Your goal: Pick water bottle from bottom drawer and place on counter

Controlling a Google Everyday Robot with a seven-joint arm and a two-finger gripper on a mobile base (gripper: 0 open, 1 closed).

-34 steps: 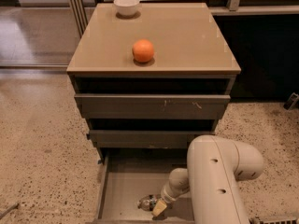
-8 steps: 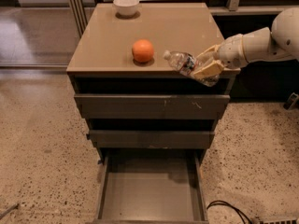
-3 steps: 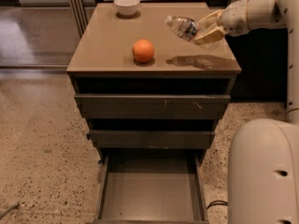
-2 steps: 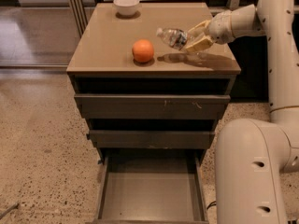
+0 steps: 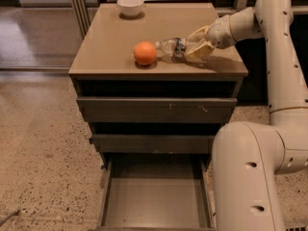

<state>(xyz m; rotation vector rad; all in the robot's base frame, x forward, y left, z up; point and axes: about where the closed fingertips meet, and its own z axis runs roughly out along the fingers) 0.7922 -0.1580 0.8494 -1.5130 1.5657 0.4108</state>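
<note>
The gripper point(image 5: 198, 43) is seen over the right side of the counter point(image 5: 110, 42), clamped on the water bottle point(image 5: 172, 47), which is laid sideways to its left. An orange point(image 5: 145, 53) is seen just beyond the bottle. Far below, the bottom drawer point(image 5: 156, 201) is left open.

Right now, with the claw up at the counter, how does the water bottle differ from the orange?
The water bottle is clear and crinkled with a dark label; the orange is solid orange and smooth. The bottle is long and lies on its side; the orange is round. The claw, at the right side of the counter, grips the bottle's end; the orange sits free. Both are on the counter, close together.
</note>
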